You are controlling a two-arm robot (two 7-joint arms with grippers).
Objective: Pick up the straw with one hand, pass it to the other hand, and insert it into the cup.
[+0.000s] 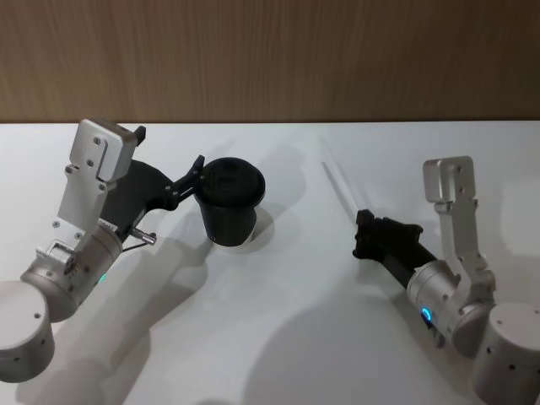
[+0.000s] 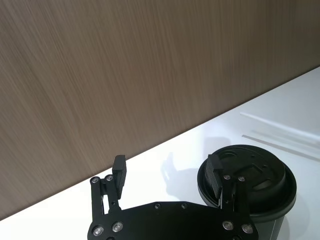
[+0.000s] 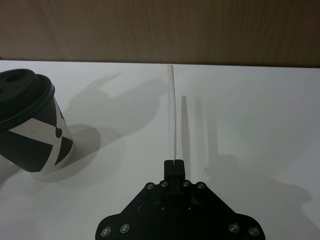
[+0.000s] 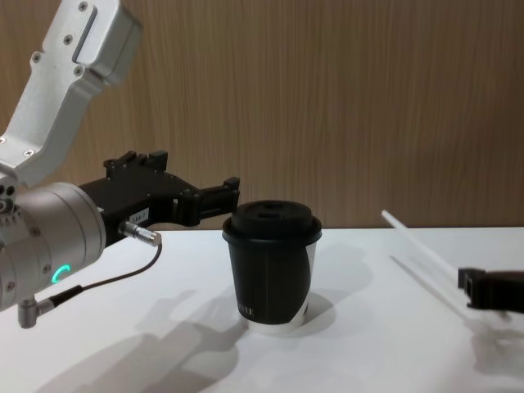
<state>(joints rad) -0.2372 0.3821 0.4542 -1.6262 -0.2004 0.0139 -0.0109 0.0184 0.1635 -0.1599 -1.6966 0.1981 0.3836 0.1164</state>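
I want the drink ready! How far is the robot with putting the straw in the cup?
Done: the right pincer is shut on the thin white straw, held off the table. Now: the open left pincer hovers beside the black lidded paper cup. Still to do: passing the straw over and poking it in.

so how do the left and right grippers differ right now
The left gripper is open and holds nothing; the right gripper is shut on the straw, gripping one end. The left gripper sits up beside the cup, near its lid; the right gripper is well apart from the cup, low over the table. Both are black.
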